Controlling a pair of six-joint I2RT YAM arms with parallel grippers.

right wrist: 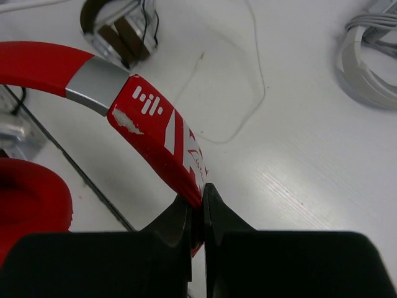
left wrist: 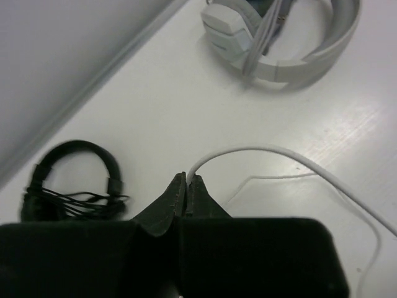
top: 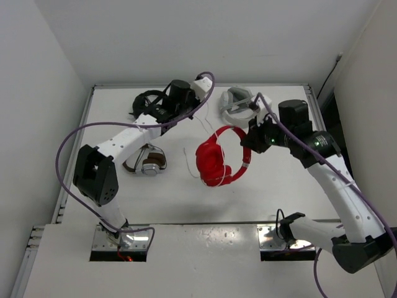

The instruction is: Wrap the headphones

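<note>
The red headphones (top: 216, 160) hang above mid-table with their earcups folded together. My right gripper (right wrist: 201, 189) is shut on the red headband (right wrist: 158, 133), pinching its edge just past the silver slider; from above the gripper (top: 249, 144) sits at the band's right side. My left gripper (left wrist: 187, 180) is shut on the thin white cable (left wrist: 279, 152), which arcs away to the right from between the fingertips. A loose stretch of the cable (top: 188, 162) trails on the table left of the earcups.
Black headphones (top: 147, 102) lie at the back left, white headphones (top: 237, 104) at the back right, and brown-and-silver headphones (top: 146, 160) to the left of the red pair. Walls close in the table on three sides.
</note>
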